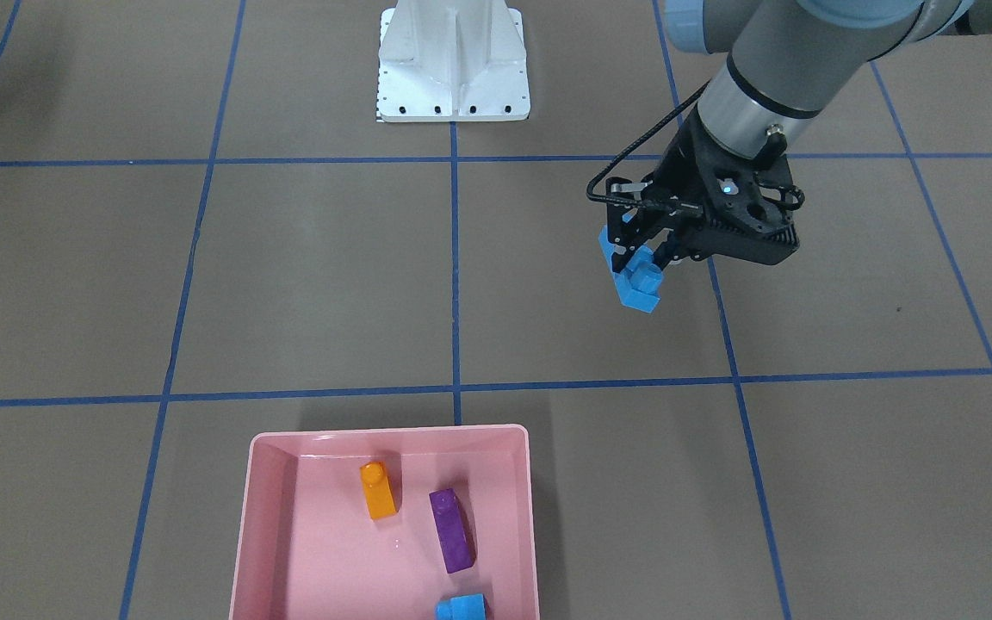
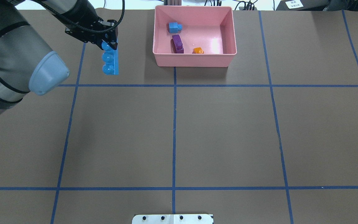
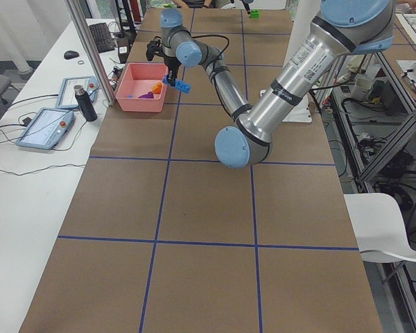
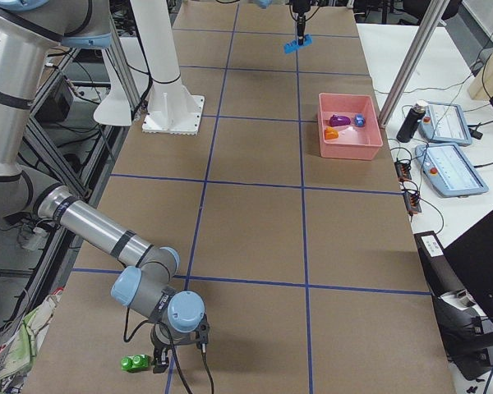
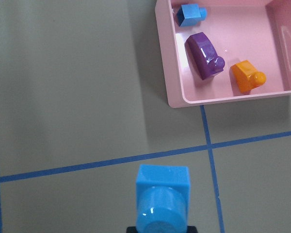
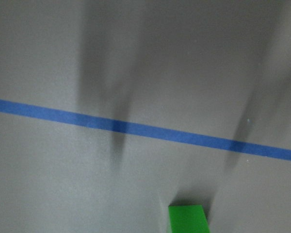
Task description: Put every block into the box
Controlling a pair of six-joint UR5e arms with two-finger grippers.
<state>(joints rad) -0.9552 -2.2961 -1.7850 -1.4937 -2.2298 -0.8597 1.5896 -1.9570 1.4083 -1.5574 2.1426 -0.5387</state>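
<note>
**Long blue brick in the air, box next: how I'd play it**

The left hand (image 2: 110,43) is clamped on one end of the long blue brick (image 2: 111,60), so the rest of it sticks out past the fingers. It's up off the worktop (image 2: 228,124), off to the robot's left of the pink box (image 2: 194,60) and not over it yet.

The short blue brick (image 2: 174,27), purple brick (image 2: 177,44) and orange brick (image 2: 198,50) are in the box.

I'd carry it sideways with enough height that the free end clears the near wall (that overhang is what'd snag). Aim for the bare patch right of the orange one, then come down low before letting go so it doesn't bounce out.

The green brick (image 4: 134,362) lies way off on the worktop just beside the right hand (image 4: 179,355). That hand is open.
</note>
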